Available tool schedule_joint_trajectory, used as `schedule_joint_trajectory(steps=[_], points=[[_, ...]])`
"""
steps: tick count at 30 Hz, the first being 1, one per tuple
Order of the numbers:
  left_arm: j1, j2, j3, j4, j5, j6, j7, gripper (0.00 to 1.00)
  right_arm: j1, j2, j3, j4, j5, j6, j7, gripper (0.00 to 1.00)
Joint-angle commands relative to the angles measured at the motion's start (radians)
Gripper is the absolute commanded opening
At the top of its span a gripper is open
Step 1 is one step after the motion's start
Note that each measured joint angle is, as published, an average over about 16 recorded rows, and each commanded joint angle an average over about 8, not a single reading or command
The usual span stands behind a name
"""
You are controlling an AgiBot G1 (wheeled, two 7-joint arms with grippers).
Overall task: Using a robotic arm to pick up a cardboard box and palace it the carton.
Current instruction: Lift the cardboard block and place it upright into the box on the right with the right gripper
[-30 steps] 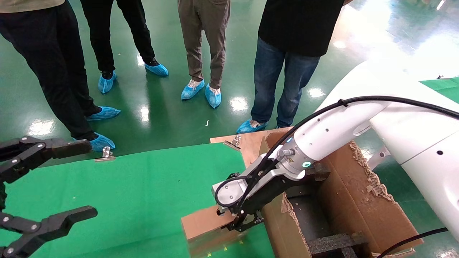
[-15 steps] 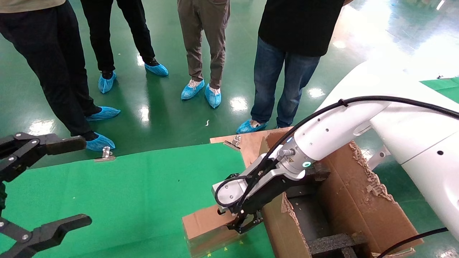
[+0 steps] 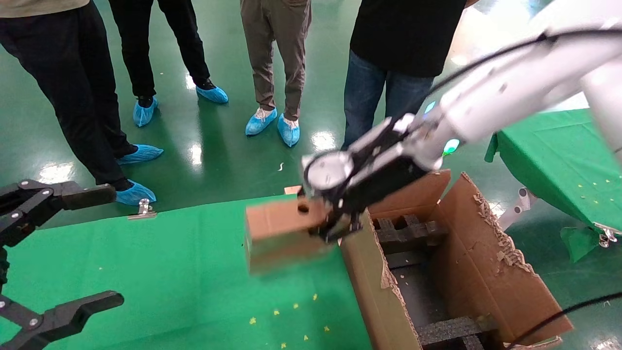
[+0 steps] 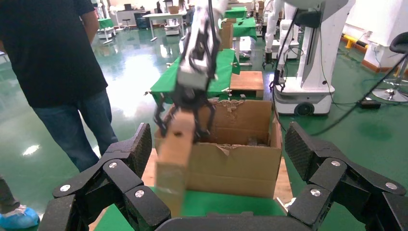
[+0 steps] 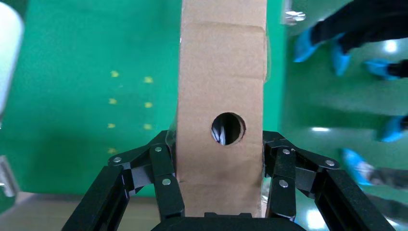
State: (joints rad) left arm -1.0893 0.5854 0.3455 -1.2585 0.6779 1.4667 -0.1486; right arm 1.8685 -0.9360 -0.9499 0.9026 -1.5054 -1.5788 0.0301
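The large brown corrugated carton point(image 3: 466, 272) with ragged torn flaps and black foam inserts point(image 3: 403, 231) stands just beside and below the right gripper point(image 3: 335, 223), on its far-from-table side. The green cloth-covered table point(image 3: 170, 272) lies beneath the gripper. The glossy white robotic arm point(image 3: 491, 87) reaches in from the right. Its black multi-link gripper clamps the small plain brown cardboard box point(image 3: 279, 236) on both sides, near the round hole point(image 5: 227, 128), holding it clear above the table. The all-black left gripper point(image 3: 53, 253) is parked well apart, jaws spread wide.
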Motion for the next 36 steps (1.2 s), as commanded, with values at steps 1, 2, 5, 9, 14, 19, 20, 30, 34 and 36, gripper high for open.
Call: schedule_joint_trajectory(steps=[1,2,5,9,14,19,20,30,34,36], points=[[0.0,0.0,0.0,0.0,0.0,0.0,0.0,1.0,0.042,0.007,-0.001,-0.016,0.011,-0.003,-0.003,0.0],[0.0,0.0,0.0,0.0,0.0,0.0,0.0,1.0,0.064,0.01,-0.004,-0.025,0.017,-0.004,-0.006,0.0],[0.0,0.0,0.0,0.0,0.0,0.0,0.0,1.0,0.128,0.017,-0.016,-0.054,0.036,-0.005,-0.018,0.0],[0.0,0.0,0.0,0.0,0.0,0.0,0.0,1.0,0.192,0.022,-0.04,-0.088,0.061,-0.006,-0.037,0.0],[0.0,0.0,0.0,0.0,0.0,0.0,0.0,1.0,0.228,0.021,-0.08,-0.127,0.087,-0.004,-0.062,0.0],[0.0,0.0,0.0,0.0,0.0,0.0,0.0,1.0,0.247,0.025,-0.116,-0.161,0.103,-0.001,-0.086,0.0],[0.0,0.0,0.0,0.0,0.0,0.0,0.0,1.0,0.252,0.027,-0.123,-0.167,0.105,-0.001,-0.091,0.0],[0.0,0.0,0.0,0.0,0.0,0.0,0.0,1.0,0.331,0.116,-0.206,-0.207,0.077,-0.007,-0.11,0.0],[0.0,0.0,0.0,0.0,0.0,0.0,0.0,1.0,0.367,0.182,-0.26,-0.198,0.053,-0.01,-0.099,0.0],[0.0,0.0,0.0,0.0,0.0,0.0,0.0,1.0,0.384,0.217,-0.288,-0.189,0.042,-0.011,-0.089,0.0]])
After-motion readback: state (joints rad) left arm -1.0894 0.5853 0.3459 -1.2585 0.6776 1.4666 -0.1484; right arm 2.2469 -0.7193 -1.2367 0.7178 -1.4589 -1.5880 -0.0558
